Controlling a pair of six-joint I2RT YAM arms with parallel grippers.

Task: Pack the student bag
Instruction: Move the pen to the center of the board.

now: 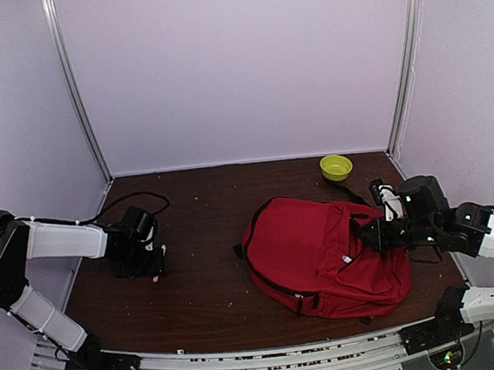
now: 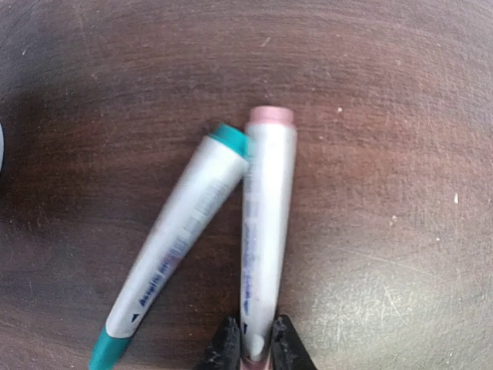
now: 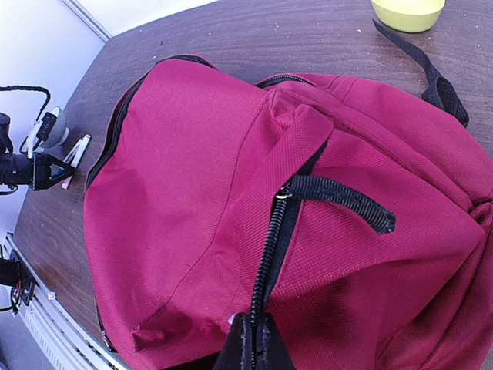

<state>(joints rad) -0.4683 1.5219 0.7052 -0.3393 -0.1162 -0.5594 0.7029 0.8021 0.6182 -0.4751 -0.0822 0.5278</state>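
The student bag (image 1: 323, 252), red with black straps, lies flat on the right of the dark worktop (image 1: 203, 277), my right fingers (image 3: 253, 343) pinched shut on its zipper (image 3: 269, 247). Bare wood separates it from my left fingers (image 2: 253, 353), gripping a pink-capped marker (image 2: 266, 231). Pale walls (image 1: 235, 64) enclose three sides.

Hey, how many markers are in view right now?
2. The pink-capped marker lies between the left fingers; the teal-capped marker rests slanted beside it, their capped ends touching. Others may be hidden by the student bag.
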